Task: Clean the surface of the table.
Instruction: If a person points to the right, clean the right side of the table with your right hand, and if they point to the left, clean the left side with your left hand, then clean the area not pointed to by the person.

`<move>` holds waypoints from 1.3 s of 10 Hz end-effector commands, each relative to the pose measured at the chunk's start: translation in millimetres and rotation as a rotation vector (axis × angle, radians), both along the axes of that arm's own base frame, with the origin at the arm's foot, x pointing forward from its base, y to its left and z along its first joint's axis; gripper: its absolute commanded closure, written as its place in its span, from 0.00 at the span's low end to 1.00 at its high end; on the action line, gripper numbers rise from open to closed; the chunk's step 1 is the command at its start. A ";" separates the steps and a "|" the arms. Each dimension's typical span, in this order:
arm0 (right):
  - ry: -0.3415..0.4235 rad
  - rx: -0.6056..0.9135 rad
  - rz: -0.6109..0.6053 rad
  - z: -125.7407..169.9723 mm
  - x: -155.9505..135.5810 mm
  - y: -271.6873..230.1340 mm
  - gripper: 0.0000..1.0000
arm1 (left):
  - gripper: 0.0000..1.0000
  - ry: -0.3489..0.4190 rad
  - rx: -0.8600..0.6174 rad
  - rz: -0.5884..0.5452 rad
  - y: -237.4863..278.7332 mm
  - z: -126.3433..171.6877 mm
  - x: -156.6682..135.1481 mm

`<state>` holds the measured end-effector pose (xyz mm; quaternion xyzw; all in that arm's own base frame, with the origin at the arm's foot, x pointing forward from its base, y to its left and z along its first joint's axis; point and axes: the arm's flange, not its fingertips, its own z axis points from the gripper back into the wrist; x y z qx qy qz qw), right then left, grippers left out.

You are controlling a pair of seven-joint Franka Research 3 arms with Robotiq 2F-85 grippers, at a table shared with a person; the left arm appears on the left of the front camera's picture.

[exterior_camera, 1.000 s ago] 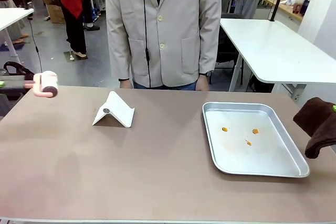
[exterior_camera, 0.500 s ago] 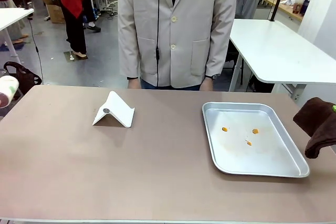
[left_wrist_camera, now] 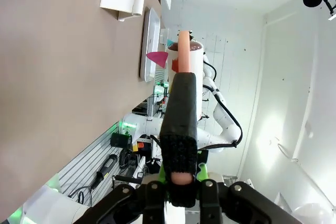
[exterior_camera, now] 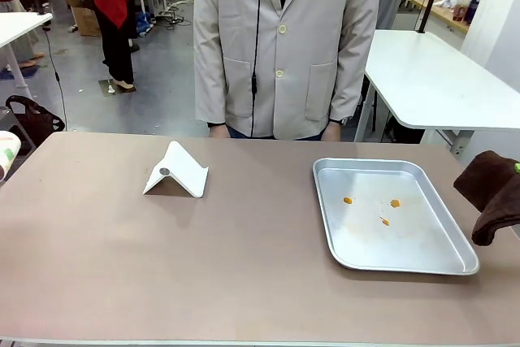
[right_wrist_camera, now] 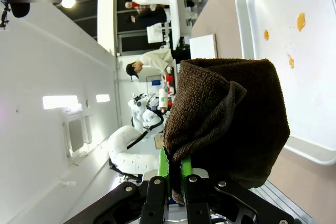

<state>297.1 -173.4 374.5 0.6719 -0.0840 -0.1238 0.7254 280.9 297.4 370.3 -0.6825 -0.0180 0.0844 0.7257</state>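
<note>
The brownish-taupe table stretches across the front view. At its far left edge, the end of a lint roller pokes into the picture. In the left wrist view my left gripper is shut on the roller's black-and-pink handle, with the white roller head at the far end and the table off to the side. My right gripper is shut on a dark brown cloth. The same brown cloth hangs at the table's right edge.
A shiny metal tray with three orange crumbs lies on the right half. A white folded stand sits left of centre. A person in a beige jacket stands at the far edge. A white-topped table stands behind on the right.
The lint roller has pulled back leftward, from over the table's left corner to the picture's edge. The person has stepped to the right. The brown cloth has stayed put.
</note>
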 end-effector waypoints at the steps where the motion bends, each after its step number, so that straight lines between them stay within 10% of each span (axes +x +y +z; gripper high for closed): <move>1: 0.015 -0.013 0.002 6.9 -1.8 0.2 1.00 | 0.78 0.007 -0.009 0.014 -0.2 6.4 2.8; 13: 0.015 -0.013 0.002 6.9 -1.8 0.2 1.00 | 0.78 0.007 -0.009 0.014 -0.2 6.4 2.8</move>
